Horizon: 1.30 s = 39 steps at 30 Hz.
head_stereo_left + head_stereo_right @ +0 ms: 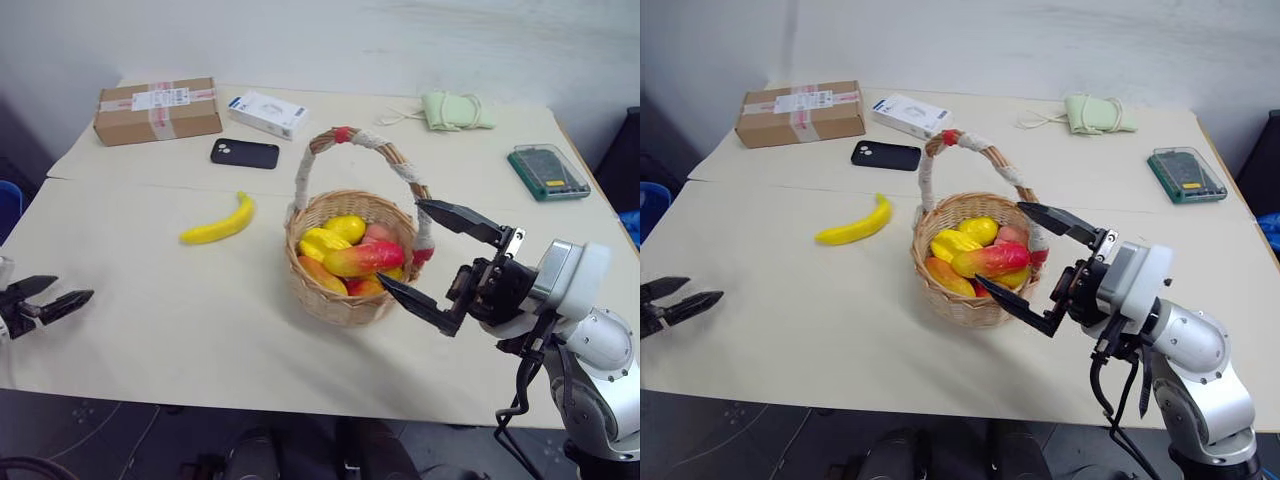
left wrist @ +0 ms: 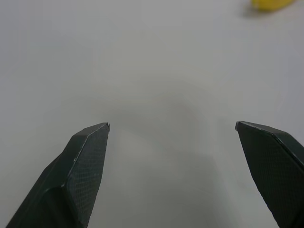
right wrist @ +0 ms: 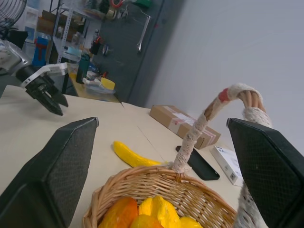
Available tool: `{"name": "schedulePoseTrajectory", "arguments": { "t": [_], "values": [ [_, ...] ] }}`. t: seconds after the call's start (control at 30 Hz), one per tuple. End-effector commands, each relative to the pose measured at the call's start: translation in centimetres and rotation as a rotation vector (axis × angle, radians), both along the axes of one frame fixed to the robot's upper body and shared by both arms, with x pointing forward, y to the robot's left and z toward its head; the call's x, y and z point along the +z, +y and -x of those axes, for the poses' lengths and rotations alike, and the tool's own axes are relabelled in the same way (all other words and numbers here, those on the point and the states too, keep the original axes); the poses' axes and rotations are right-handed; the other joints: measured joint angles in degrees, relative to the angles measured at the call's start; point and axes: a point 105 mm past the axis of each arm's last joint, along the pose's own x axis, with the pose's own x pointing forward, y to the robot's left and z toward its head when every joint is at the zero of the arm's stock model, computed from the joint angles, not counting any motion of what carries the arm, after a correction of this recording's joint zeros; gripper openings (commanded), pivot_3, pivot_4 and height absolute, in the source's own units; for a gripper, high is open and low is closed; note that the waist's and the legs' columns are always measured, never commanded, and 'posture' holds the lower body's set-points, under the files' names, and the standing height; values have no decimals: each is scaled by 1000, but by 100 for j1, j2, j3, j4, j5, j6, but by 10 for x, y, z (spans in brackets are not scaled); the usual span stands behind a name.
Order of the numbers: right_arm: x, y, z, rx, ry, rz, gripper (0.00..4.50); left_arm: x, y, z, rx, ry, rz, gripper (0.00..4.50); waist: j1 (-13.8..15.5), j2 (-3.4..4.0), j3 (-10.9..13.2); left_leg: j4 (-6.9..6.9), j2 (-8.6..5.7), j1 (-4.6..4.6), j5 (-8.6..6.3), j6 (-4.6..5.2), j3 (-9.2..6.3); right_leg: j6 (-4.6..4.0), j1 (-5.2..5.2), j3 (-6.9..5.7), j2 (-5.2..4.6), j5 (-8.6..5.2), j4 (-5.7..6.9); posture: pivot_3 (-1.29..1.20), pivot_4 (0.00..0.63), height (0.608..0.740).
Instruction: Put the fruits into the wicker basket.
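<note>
1. The wicker basket [image 1: 347, 262] stands mid-desk [image 1: 150, 330], holding a red-yellow mango [image 1: 364, 259] among other yellow and orange fruit.
2. A banana [image 1: 220, 224] lies on the desk just left of the basket, apart from it.
3. The right claw [image 1: 432, 258] hovers beside the basket, fingers apart, empty.
4. The left claw [image 1: 50, 294] is at the desk's left edge, fingers apart, empty.

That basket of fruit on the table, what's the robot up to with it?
It is gathering fruit into the wicker basket, which already holds several pieces, a red-and-yellow mango on top. One banana lies on the table to the basket's left. The right gripper hovers open beside the basket, holding nothing. The left gripper is open and empty near the table's left edge, well short of the banana.
</note>
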Motion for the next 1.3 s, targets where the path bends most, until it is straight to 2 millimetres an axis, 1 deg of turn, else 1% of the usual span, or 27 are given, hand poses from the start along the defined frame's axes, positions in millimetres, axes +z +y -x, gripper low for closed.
{"name": "schedulePoseTrajectory", "arguments": {
  "t": [0.03,0.13,0.2,0.23,0.3,0.33,0.37,0.5,0.6,0.7,0.8,0.87,0.9,0.97,1.03,1.07,1.13,1.17,1.2,1.23,1.3],
  "values": [
    [0,-3,4,-6,-36,-5,4500,30,-41,-30,-200,-52,-80,4455,48,-7,-4,2,-4,2,0,1,3,0,7,-7,-3,0,0,0,150,740],
    [-3,-6,2,-23,-38,1,4500,39,-77,-61,-319,-54,-160,4455,66,-9,-6,5,-13,1,2,2,17,2,15,-41,-2,1,1,0,150,740],
    [-4,-9,0,-46,-38,-2,4500,41,-102,-81,-388,-66,-197,4455,39,-10,-7,6,-25,-1,3,1,23,6,13,-56,4,4,0,0,150,740],
    [-6,-10,0,-52,-38,3,4500,41,-114,-89,-424,-76,-211,4455,25,-10,-7,8,-38,-1,4,-1,25,6,13,-57,5,4,0,0,150,740],
    [-8,-11,0,-59,-43,17,4500,38,-132,-101,-462,-82,-211,4455,-28,-9,-7,9,-36,-3,5,-3,25,7,7,-53,10,3,-1,0,150,740],
    [-10,-12,1,-67,-50,37,4500,33,-142,-106,-491,-59,-223,4455,-47,-9,-6,8,-31,-3,6,-4,22,7,2,-46,15,3,-1,0,150,740],
    [-12,-13,1,-75,-56,50,4500,29,-148,-110,-502,-44,-246,4455,-75,-9,-6,7,-28,-4,6,-5,23,8,-1,-44,19,3,-3,0,150,740],
    [-11,-18,1,-123,-66,42,4500,16,-156,-121,-480,13,-314,4455,-183,-10,-6,5,-12,-4,4,-10,23,9,-15,-23,35,3,-1,0,150,740],
    [-10,-22,2,-156,-73,46,4500,7,-158,-119,-507,63,-342,4455,-186,-10,-5,7,-4,-1,8,-18,24,9,-19,-17,45,3,7,0,150,740],
    [-12,-26,0,-186,-88,73,4500,2,-156,-118,-513,101,-367,3944,-151,-10,-5,9,-2,3,12,-25,23,8,-19,-11,54,3,15,0,150,740],
    [-12,-27,-1,-196,-93,67,4500,-4,-151,-119,-486,117,-416,2967,-142,-10,-5,13,-3,2,12,-25,22,8,-18,1,72,3,17,0,150,740],
    [-12,-27,-2,-197,-94,64,4500,-12,-148,-115,-480,142,-401,2385,-141,-10,-5,13,-1,1,11,-24,21,8,-18,13,70,3,16,0,150,740],
    [-12,-27,-3,-197,-95,64,4500,-16,-145,-113,-480,154,-399,1979,-141,-10,-5,13,-2,1,11,-23,21,8,-18,15,70,3,16,0,150,740],
    [-12,-27,-4,-196,-95,63,4500,-22,-142,-110,-479,164,-395,1421,-149,-10,-5,13,1,3,11,-24,23,8,-18,16,68,3,17,0,150,740],
    [-11,-25,-3,-179,-107,70,4500,-11,-147,-104,-540,99,-319,820,-165,-9,-5,14,3,9,11,-24,27,8,-18,16,66,3,21,0,150,740],
    [-11,-24,-2,-171,-108,71,4500,-4,-151,-98,-602,58,-274,579,-166,-9,-5,14,5,12,12,-25,33,8,-19,16,61,3,28,0,150,740],
    [-13,-27,-2,-184,-85,58,4500,22,-154,-76,-752,-30,-152,527,-174,-8,-4,15,10,11,14,-30,31,6,-20,15,65,3,31,0,150,740],
    [-14,-28,-2,-190,-76,53,4500,31,-154,-67,-800,-55,-119,527,-175,-8,-4,13,14,8,14,-34,34,4,-26,15,67,1,35,0,150,740],
    [-14,-31,-4,-209,-67,39,4500,38,-154,-56,-846,-65,-112,527,-173,-8,-4,16,19,3,14,-39,29,-1,-28,18,67,-1,41,0,150,740],
    [-14,-35,-5,-233,-58,22,4500,43,-157,-41,-903,-50,-125,527,-176,-8,-4,16,22,2,14,-41,26,-4,-28,22,67,-3,41,0,150,740],
    [-15,-41,-8,-264,-46,0,4500,50,-169,-18,-1001,-18,-123,527,-187,-4,-2,13,51,3,13,-44,22,-8,-29,40,62,-6,47,0,150,740]
  ]
}}
